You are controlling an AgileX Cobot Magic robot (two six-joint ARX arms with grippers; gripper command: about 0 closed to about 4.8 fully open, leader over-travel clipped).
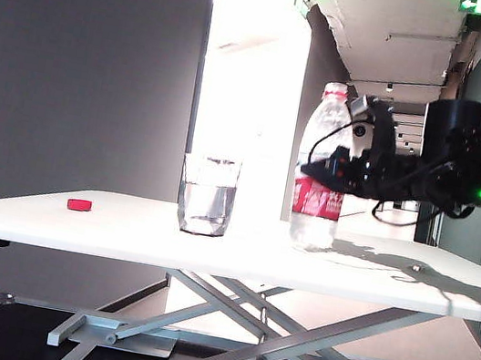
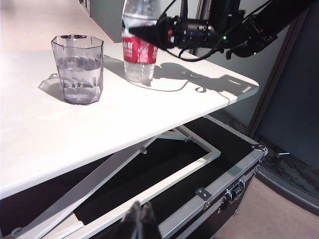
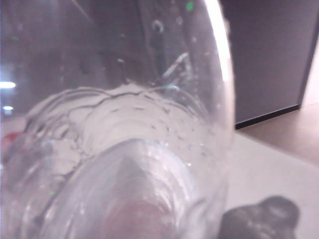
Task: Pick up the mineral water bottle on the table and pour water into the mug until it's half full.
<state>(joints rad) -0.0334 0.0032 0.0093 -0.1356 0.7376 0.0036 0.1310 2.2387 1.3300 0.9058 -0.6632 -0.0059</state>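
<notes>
The mineral water bottle [image 1: 321,170] stands upright, gripped at its label by the right hand [image 1: 316,171]; left hand [image 2: 138,219] closed.

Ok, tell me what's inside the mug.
The mug holds clear water to roughly half its height. Nothing else shows inside; its dark faceted base hides the very bottom.

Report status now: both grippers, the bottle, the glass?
Right gripper clamped on upright, uncapped bottle resting on table. Left gripper raised beside table, shut, empty. Mug half full. Nothing between them.
</notes>
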